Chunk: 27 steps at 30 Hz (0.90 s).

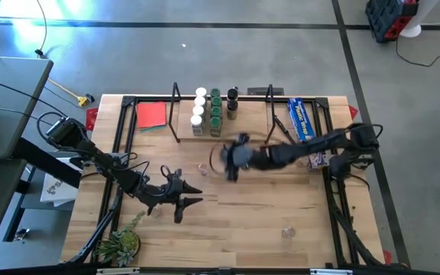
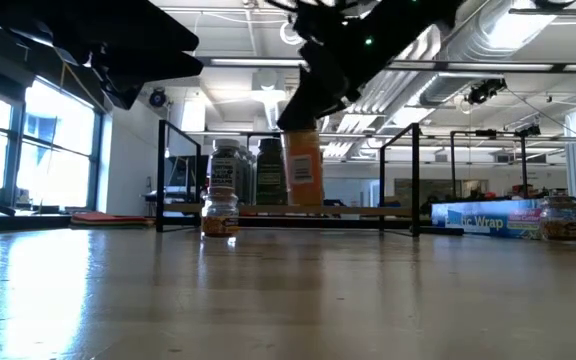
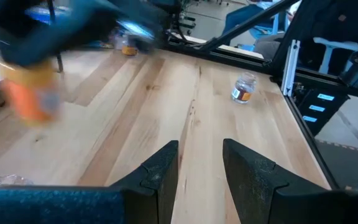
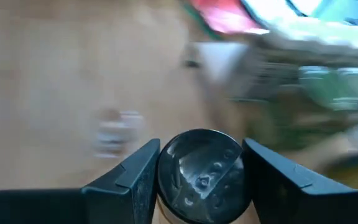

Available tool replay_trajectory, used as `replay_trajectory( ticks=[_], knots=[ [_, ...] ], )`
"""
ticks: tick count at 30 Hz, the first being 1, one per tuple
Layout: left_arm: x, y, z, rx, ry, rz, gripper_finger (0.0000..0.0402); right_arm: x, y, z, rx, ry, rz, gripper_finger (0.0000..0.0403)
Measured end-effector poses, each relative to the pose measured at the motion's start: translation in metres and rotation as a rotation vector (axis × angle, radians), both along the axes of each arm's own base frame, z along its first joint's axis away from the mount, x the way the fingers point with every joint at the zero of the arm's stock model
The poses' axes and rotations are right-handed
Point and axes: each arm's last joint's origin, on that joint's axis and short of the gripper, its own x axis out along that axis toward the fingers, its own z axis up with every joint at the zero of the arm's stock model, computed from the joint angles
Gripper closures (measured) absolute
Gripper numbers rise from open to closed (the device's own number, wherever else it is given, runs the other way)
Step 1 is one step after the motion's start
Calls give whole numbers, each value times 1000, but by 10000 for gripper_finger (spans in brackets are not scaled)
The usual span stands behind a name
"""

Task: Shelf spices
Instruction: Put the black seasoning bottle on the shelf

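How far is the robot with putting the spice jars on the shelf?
About ten jars already stand in rows on the shelf. The right gripper has its fingers around a black-capped jar above the table. At least three jars remain out: one near the shelf, one beside the blue box, one at the table's front. The left gripper waits, empty.

Grey concrete floor, bright windows, exposed ceiling ducts
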Motion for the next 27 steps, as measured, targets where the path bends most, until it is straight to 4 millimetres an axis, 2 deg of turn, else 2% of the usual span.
replay_trajectory(
  ticks=[4,8,12,16,18,21,27],
  knots=[
    [-1,-1,0,-2,-5,-3,280,3,-52,20,-53,53,-98,211],
    [-1,-1,0,0,-4,-1,280,-2,-102,21,20,16,-143,211],
    [-1,-1,0,0,-5,1,280,-10,-134,20,89,-17,-210,211],
    [-1,-1,0,1,-5,1,280,-15,-151,19,184,-44,-204,211],
    [-1,-1,0,1,-4,1,280,-17,-156,18,214,-50,-213,199],
    [-1,-1,0,1,-4,1,280,-17,-158,17,218,-48,-216,172],
    [-1,-1,0,1,-4,1,280,-17,-158,18,199,-51,-201,163]
  ],
)
